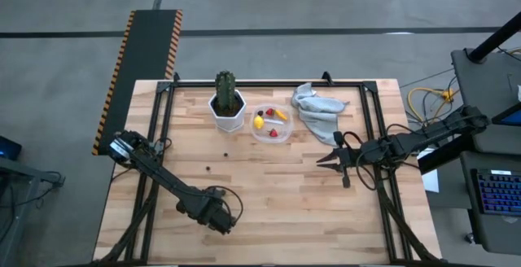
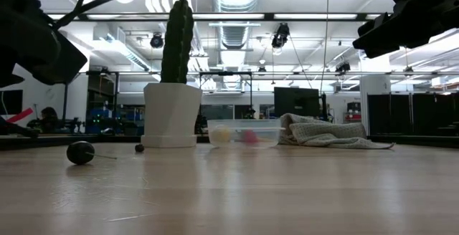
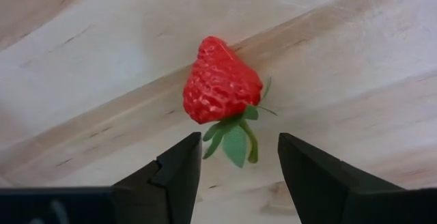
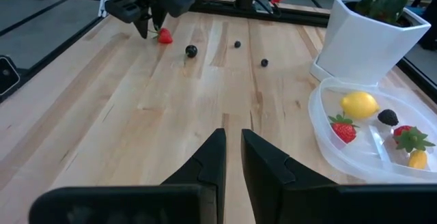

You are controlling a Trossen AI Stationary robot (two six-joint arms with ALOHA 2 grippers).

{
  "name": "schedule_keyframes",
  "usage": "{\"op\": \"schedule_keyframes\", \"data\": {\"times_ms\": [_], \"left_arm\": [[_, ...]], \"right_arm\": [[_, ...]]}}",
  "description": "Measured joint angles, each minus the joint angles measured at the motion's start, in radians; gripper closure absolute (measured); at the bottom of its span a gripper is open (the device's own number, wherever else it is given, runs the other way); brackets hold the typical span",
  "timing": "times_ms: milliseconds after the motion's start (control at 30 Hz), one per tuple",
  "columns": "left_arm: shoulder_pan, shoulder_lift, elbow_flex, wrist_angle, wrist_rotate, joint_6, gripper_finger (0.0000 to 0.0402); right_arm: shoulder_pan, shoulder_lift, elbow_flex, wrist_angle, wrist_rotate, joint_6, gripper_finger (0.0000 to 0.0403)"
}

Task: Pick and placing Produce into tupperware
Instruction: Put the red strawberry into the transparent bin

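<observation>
Strawberry [image 3: 222, 80], bumpy red with green leaves, lies before open left jaws

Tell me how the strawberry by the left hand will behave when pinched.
The strawberry is probably light, being tiny. Its bumpy skin should grip well. Its tapered shape may make it slip or pivot between the open left hand fingers.

There are no words or numbers to read here. No labels or signs show near the white pot [image 1: 228, 114].
</observation>
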Motion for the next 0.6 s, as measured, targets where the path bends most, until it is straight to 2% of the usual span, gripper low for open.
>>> {"op": "schedule_keyframes", "data": {"times_ms": [133,500,600], "left_arm": [[0.000,0.000,-0.001,-0.001,0.000,0.000,0.0250],[0.000,-0.001,-0.001,-0.001,0.004,0.033,0.0381],[0.001,-0.001,-0.001,-0.002,0.020,0.053,0.0396]], "right_arm": [[0.000,0.000,0.000,0.000,0.000,0.000,0.0364],[0.000,0.000,0.000,0.000,0.000,0.000,0.0364],[0.000,0.000,0.000,0.000,0.000,0.000,0.0364]]}}
